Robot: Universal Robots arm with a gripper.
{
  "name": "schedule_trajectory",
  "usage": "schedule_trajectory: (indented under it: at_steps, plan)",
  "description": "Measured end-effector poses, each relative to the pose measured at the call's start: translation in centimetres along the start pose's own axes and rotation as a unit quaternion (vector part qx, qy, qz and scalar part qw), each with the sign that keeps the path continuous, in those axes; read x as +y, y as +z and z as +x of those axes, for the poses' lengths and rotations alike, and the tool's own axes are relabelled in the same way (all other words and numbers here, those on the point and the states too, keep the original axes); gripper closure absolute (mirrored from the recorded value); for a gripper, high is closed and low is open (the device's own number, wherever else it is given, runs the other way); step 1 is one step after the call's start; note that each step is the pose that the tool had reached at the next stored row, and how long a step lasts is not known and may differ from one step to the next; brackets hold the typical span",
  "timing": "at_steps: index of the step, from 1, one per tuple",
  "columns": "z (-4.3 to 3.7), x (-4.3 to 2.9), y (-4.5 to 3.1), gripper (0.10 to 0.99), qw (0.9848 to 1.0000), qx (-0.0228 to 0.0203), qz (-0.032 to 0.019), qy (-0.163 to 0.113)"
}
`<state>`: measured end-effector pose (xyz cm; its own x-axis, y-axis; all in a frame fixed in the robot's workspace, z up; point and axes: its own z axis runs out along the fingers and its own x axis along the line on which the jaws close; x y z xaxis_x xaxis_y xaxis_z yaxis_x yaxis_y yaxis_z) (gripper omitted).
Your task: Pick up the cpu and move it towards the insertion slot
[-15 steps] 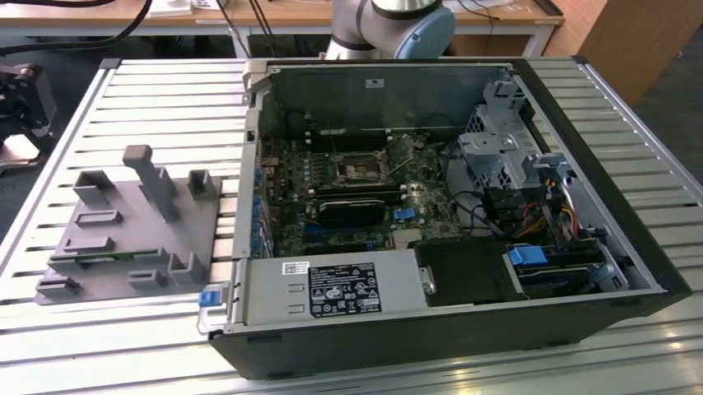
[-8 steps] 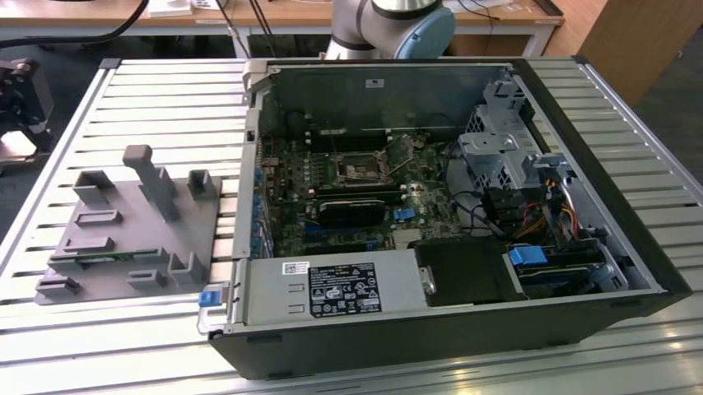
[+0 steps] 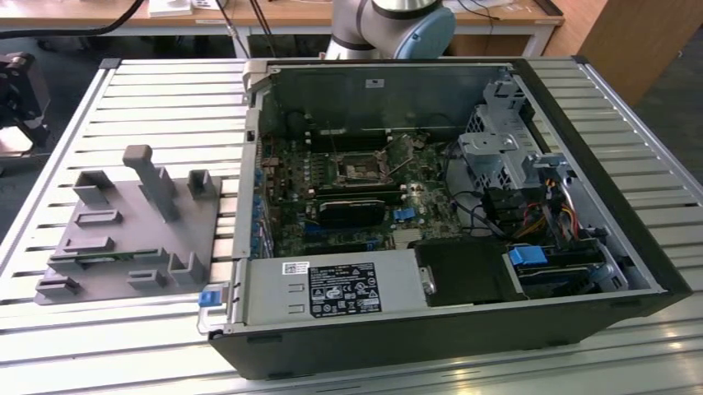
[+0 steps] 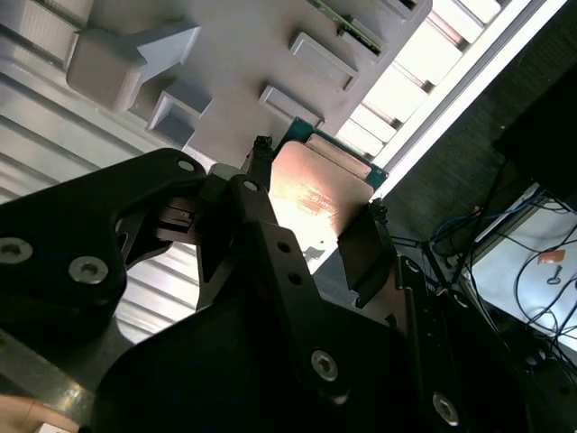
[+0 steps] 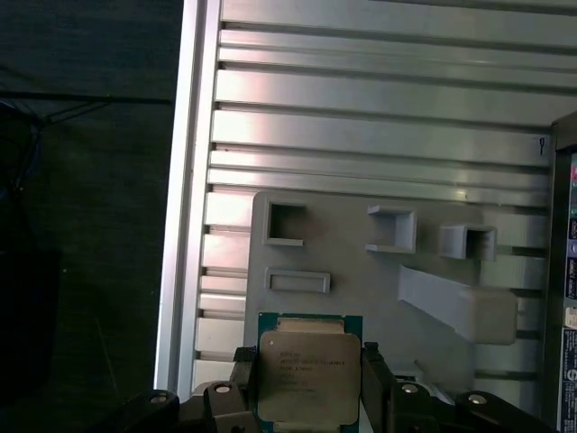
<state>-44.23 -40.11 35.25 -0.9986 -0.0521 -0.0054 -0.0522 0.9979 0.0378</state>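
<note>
The cpu (image 5: pixel 309 374), a flat square chip with a silvery top and a green rim, sits between my gripper's (image 5: pixel 309 390) two black fingers (image 5: pixel 374 390). In the second wrist view the cpu (image 4: pixel 311 194) shines between the same fingers (image 4: pixel 255 185), so the gripper (image 4: pixel 315 215) is shut on it. The chip hangs above the grey holder block (image 5: pixel 361 271), clear of its pockets. The insertion slot (image 3: pixel 360 171), a square socket with a metal frame and dark centre, lies on the motherboard inside the open computer case (image 3: pixel 615 206).
The grey holder block (image 3: pixel 132 222) with raised pockets and posts lies on the slatted metal table (image 3: pixel 165 107), on the exterior view's left of the case. The power supply (image 3: pixel 329 292) and drive cages (image 3: pixel 495 156) crowd the case. The arm's base (image 3: pixel 396 25) stands behind it.
</note>
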Motion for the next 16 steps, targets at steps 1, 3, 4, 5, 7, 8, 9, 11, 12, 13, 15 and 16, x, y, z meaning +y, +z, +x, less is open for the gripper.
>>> schedule_trajectory:
  at_steps: [1, 3, 4, 5, 7, 8, 9, 11, 12, 13, 15, 16]
  plan:
    - [0.00, 0.01, -0.09, 0.541, 1.0000, 0.0000, 0.0000, 0.000]
    - [0.00, 0.02, -0.28, 0.541, 1.0000, -0.0001, 0.0000, 0.000]
    - [0.00, 0.02, -0.40, 0.541, 1.0000, -0.0001, -0.0001, 0.000]
    - [0.00, 0.04, -0.56, 0.541, 1.0000, -0.0001, 0.0000, 0.000]
    - [0.00, 0.05, -0.87, 0.541, 1.0000, 0.0000, 0.0000, 0.000]
    - [0.00, 0.06, -1.02, 0.541, 1.0000, -0.0001, 0.0000, 0.000]
    - [-0.01, 0.07, -1.17, 0.541, 1.0000, -0.0001, 0.0000, 0.000]
    - [-0.01, 0.10, -1.51, 0.541, 1.0000, 0.0000, 0.0000, 0.000]
    - [-0.01, 0.11, -1.70, 0.541, 1.0000, 0.0000, 0.0000, 0.000]
    - [-0.01, 0.12, -1.87, 0.541, 1.0000, -0.0001, 0.0000, 0.000]
    - [-0.02, 0.14, -2.24, 0.541, 1.0000, -0.0001, -0.0001, 0.000]
    - [-0.02, 0.16, -2.43, 0.541, 1.0000, -0.0001, 0.0000, 0.000]
